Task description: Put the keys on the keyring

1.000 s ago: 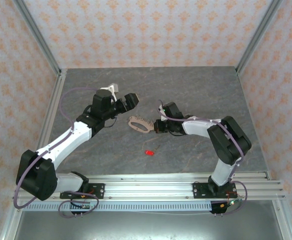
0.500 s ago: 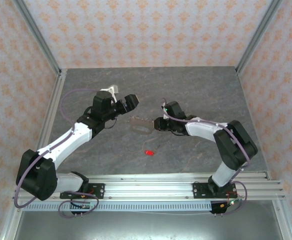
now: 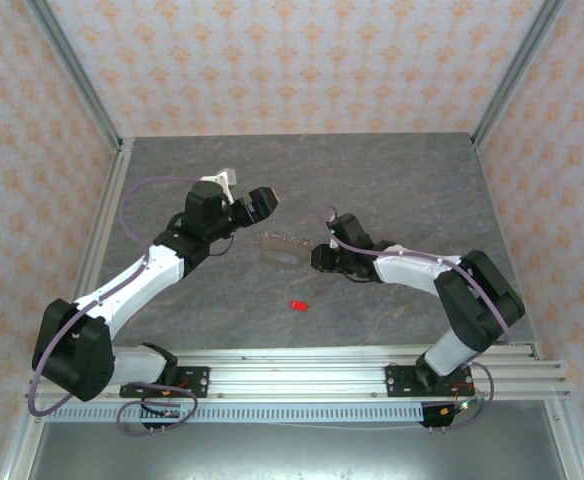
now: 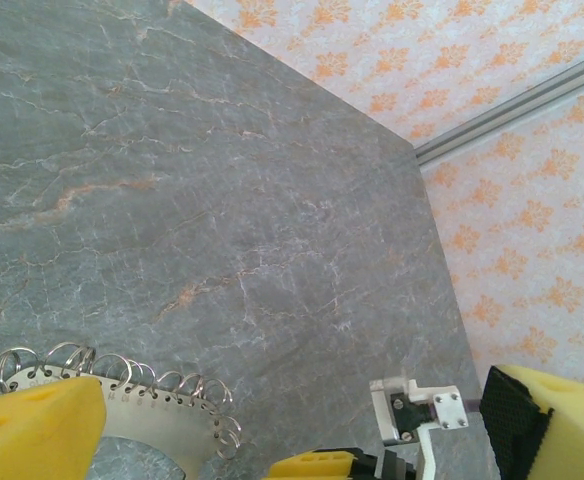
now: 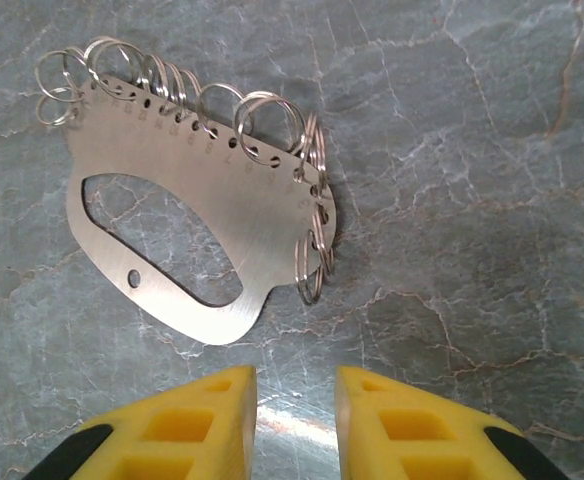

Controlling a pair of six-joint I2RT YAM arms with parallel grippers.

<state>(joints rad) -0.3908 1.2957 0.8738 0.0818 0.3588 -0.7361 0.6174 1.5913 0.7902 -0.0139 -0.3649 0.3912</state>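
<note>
**A:** Backed off to the right, our right gripper [image 3: 316, 257] has let go of the keyring [image 5: 182, 165]. Its fingers stand a little apart with nothing between them, tips just right of the plate.

**B:** So the keyring lies flat on the table [image 3: 402, 190], about mid-table. How do we expect it to handle?

**A:** Thin, stiff and light, we'd judge, and slippery on that surface. Lying flat, it offers little edge to pinch. We'd take the plain curved rim, away from the loose split rings [image 5: 312, 265], which would likely swing.

**B:** Our left gripper [image 3: 260, 203]?

**A:** Wide open and empty, just to the far left of the keyring.

**B:** Counts?

**A:** One keyring, though its rings overlap too much to count. One red key [image 3: 298, 304], tiny and probably fiddly, lying apart on the near side.
</note>
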